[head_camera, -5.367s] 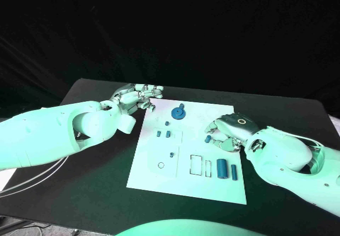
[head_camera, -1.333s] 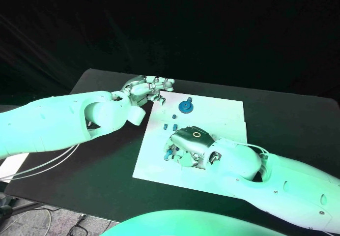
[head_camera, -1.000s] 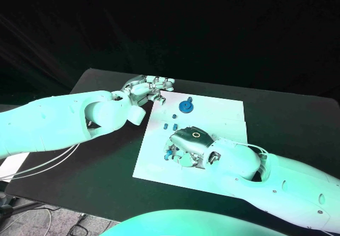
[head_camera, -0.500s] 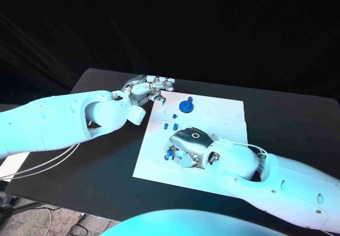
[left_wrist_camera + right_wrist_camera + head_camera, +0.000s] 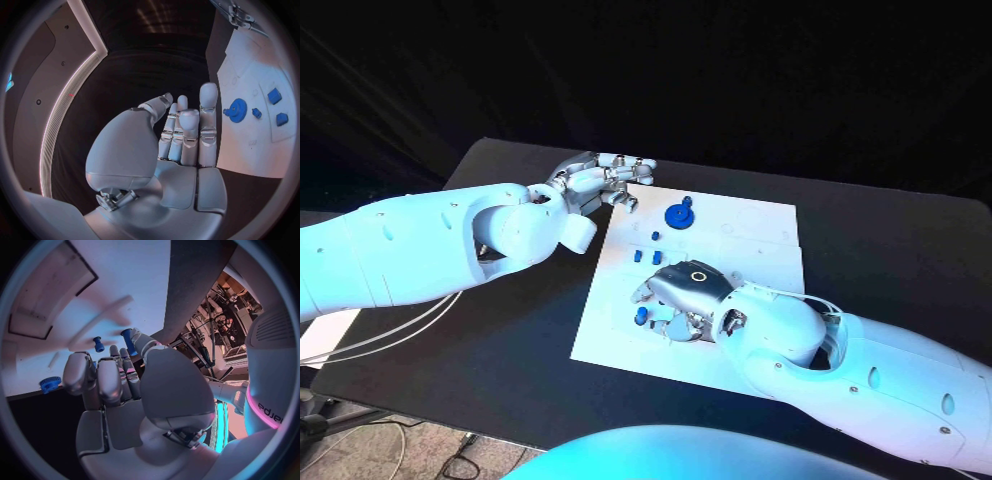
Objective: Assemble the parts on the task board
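Two hands were over the black table [image 5: 516, 330], w/ the white task board [image 5: 747, 235] between and under them. Left hand [image 5: 596, 183] hung at the board's far left corner, fingers [image 5: 208, 107] partly bent, holding nothing. Right hand [image 5: 687, 300] sat low over the board's near-left part, palm down, fingers curled in; a blue peg [image 5: 642, 316] stood upright just beside its fingertips (cannot tell if they pinched it or only touched it). Blue gear [image 5: 679, 215] lay on the board's far part, just beside the left hand and well apart from the right. Three small blue parts [image 5: 648, 256] sat between gear and right hand, nearer the gear.
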